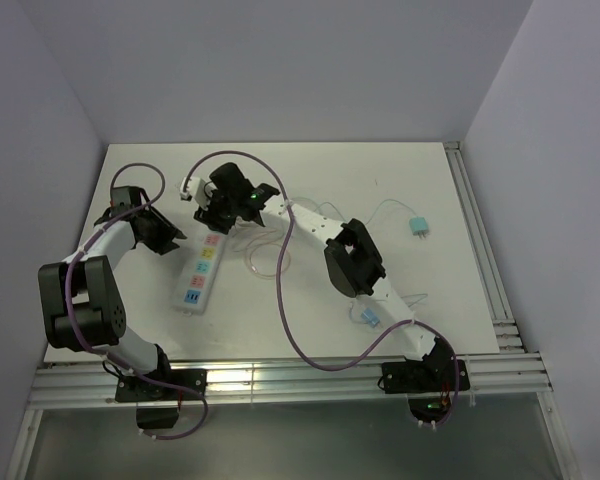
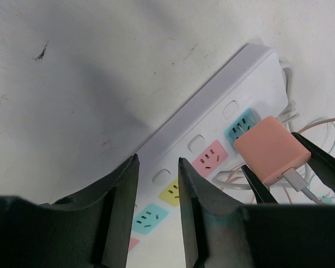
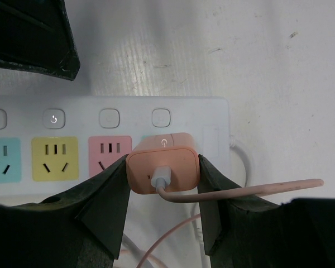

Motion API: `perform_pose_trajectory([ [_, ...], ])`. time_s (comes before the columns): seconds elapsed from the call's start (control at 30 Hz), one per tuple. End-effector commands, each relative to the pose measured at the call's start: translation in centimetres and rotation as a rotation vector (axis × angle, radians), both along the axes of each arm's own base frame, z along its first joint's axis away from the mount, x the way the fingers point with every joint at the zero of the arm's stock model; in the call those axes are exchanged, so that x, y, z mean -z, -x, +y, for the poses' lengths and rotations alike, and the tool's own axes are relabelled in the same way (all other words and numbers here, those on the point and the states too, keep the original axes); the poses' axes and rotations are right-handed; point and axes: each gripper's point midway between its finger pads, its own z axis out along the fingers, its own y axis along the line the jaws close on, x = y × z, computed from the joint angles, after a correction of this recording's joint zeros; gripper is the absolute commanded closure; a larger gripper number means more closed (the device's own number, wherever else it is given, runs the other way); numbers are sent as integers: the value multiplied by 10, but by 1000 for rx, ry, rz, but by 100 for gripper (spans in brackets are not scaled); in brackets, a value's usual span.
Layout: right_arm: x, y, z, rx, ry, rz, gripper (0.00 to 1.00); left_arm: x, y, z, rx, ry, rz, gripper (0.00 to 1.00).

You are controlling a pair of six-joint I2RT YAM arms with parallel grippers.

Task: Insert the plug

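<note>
The salmon-pink, rounded plastic block plug (image 3: 163,167), with a white cable connector in its back, is sitting over the end teal socket of the long white power strip (image 3: 212,120). Its cable face is pointing away from the strip, with its long axis standing roughly square to the strip's face. The right gripper (image 3: 163,181) is pinching the plug's sides, its arm stretching diagonally across the white table (image 1: 400,180). The left gripper (image 2: 158,167) is hovering beside the strip, jaws spread and arm folded.

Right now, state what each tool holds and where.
Right tool: the pink charger plug, pinched across its two sides. Left tool: nothing, open.
</note>
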Motion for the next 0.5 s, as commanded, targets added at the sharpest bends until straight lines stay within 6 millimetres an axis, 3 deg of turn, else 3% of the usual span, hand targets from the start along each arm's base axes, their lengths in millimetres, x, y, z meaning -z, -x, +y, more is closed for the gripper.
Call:
perform_pose_trajectory([
  [0.0, -4, 0, 3, -19, -14, 1, 100, -8, -8, -1, 23, 6, -53, 60],
  [0.3, -6, 2, 4, -25, -38, 17, 100, -7, -9, 0, 25, 1, -51, 60],
  [0.43, -30, -16, 2, 78, -110, -70, 100, -2, -10, -1, 27, 10, -42, 61],
  [0.47, -49, -19, 3, 100, -147, -101, 100, -2, -10, -2, 29, 11, -43, 61],
])
